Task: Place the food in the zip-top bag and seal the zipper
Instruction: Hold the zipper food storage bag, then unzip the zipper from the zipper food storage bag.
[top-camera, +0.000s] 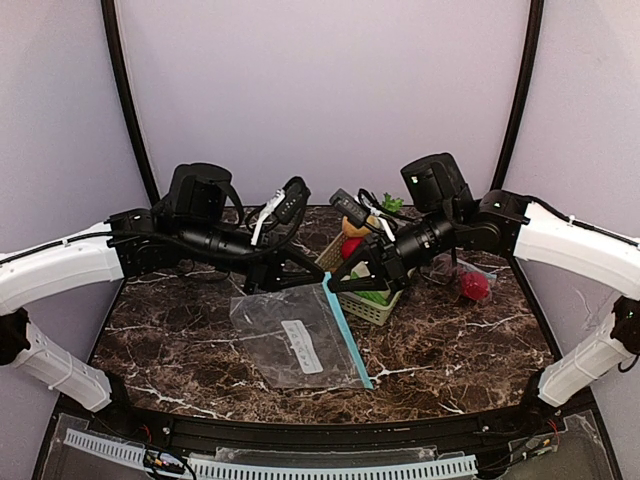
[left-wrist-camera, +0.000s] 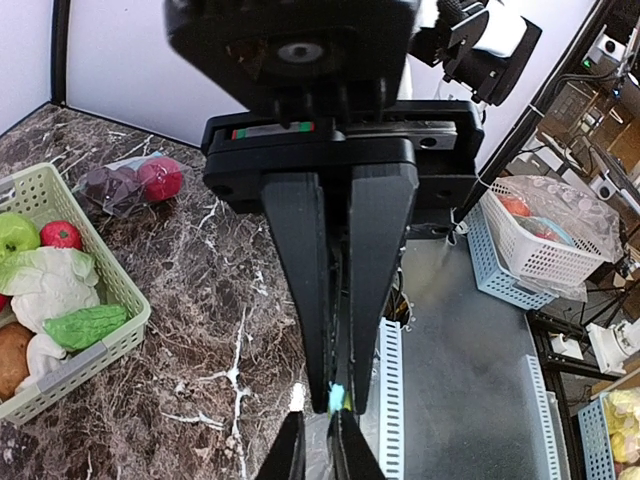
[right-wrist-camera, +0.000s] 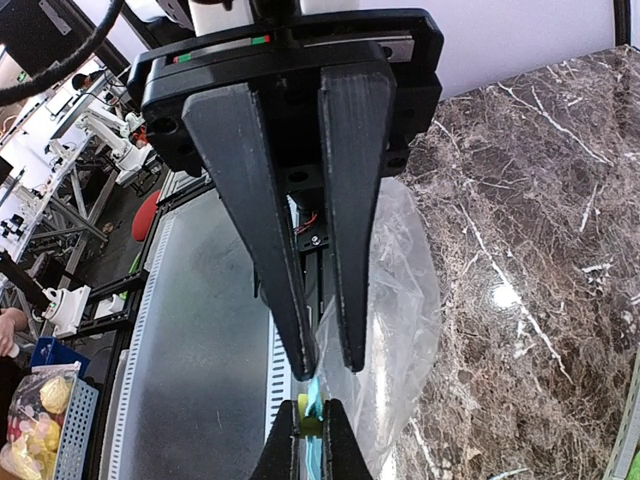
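Note:
The clear zip-top bag (top-camera: 296, 345) is held up over the marble, with its blue zipper strip (top-camera: 347, 340) along the right edge. No food shows in it. My left gripper (top-camera: 318, 283) is shut on the far end of the zipper (left-wrist-camera: 337, 398). My right gripper (top-camera: 334, 285) meets it tip to tip. Its fingers (right-wrist-camera: 305, 340) stand slightly apart with the bag's film (right-wrist-camera: 400, 330) between them. The food sits in the pale green basket (top-camera: 372, 312): green apple (left-wrist-camera: 14, 236), red fruit (left-wrist-camera: 61, 235), cauliflower (left-wrist-camera: 48, 287) and green vegetable (left-wrist-camera: 86, 326).
A second small clear bag with a red fruit (top-camera: 473, 285) lies at the right back, also in the left wrist view (left-wrist-camera: 158, 178). The basket stands just behind the right gripper. Black frame posts rise at the back corners. The table's front edge carries a slotted white cable duct (top-camera: 300, 468).

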